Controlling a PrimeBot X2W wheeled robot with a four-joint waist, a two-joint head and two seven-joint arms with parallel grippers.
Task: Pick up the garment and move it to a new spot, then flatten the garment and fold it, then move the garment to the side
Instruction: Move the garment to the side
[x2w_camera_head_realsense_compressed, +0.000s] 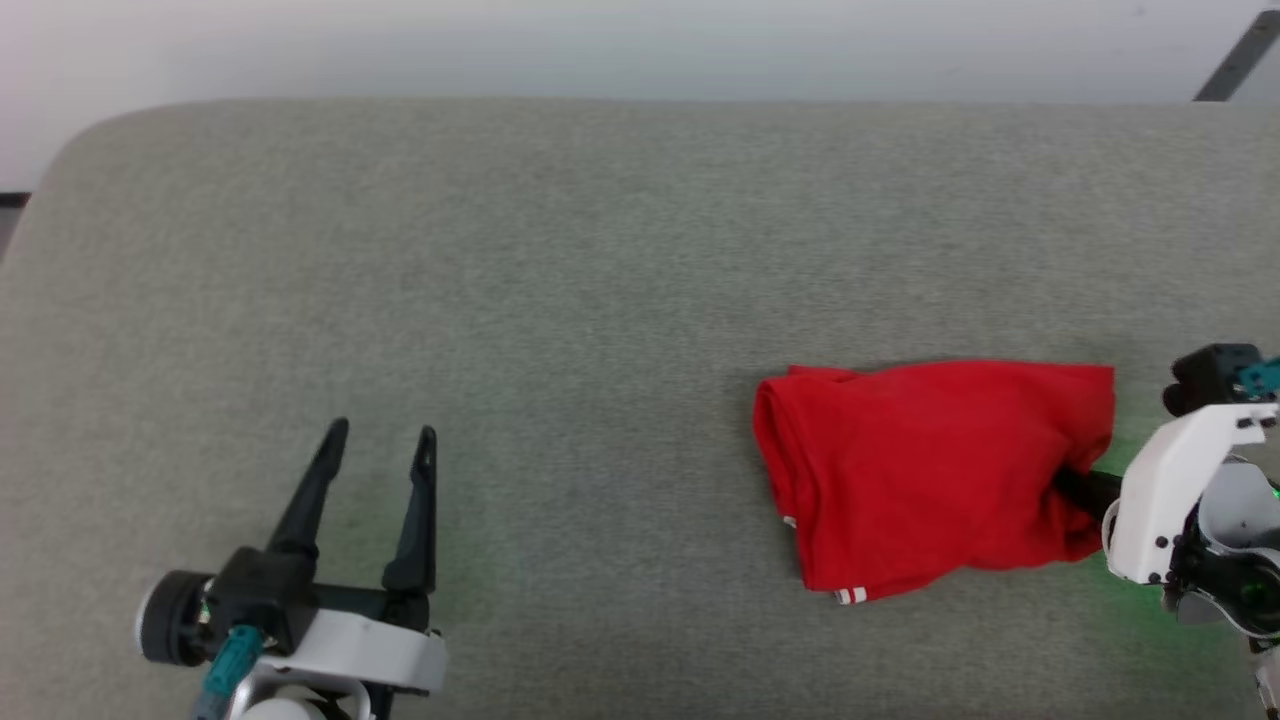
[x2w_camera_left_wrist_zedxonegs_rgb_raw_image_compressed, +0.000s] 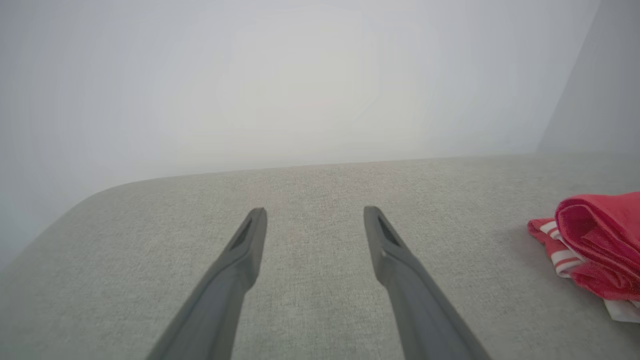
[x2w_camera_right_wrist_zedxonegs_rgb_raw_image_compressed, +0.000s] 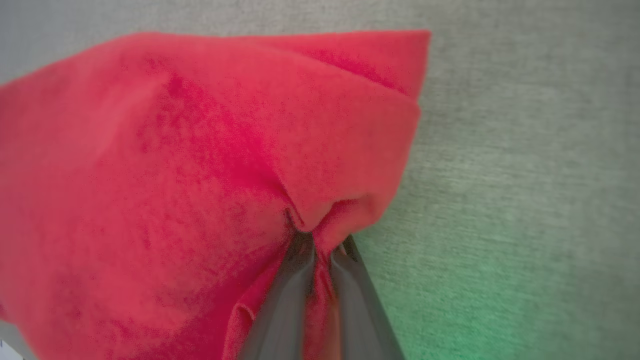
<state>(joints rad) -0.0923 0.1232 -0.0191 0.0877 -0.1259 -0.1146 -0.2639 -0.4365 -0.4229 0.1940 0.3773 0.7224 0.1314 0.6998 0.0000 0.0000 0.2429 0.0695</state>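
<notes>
Closest to you on the left, your left tool (x2w_camera_head_realsense_compressed: 384, 430) hovers over bare tabletop (x2w_camera_head_realsense_compressed: 600, 260), fingers spread wide with nothing between them, well apart from the shirt. It's still moving.

Over on the right, your right tool (x2w_camera_right_wrist_zedxonegs_rgb_raw_image_compressed: 320, 247) is pinched together on the right-hand edge of the shirt (x2w_camera_head_realsense_compressed: 930, 470). The wrist view shows a tuck of red cloth squeezed between the fingers, bunching up around the tips. The shirt itself lies on the right part of the tabletop as a compact, layered bundle, with a bit of striped trim (x2w_camera_head_realsense_compressed: 852, 596) poking out at its near edge.

Since it already looks folded, my guess is you're on the last bit: moving it off to the side. Can't rule out that it's the very first pick-up though.

Either way, the next move is a carry from one pinched edge, so I'd keep it low and slow. With only that edge held, the layers could slide apart or trail open. Bringing the left tool over to the far-left edge might help.

Further back there's plenty of open tabletop, then the pale wall (x2w_camera_head_realsense_compressed: 600, 40).
</notes>
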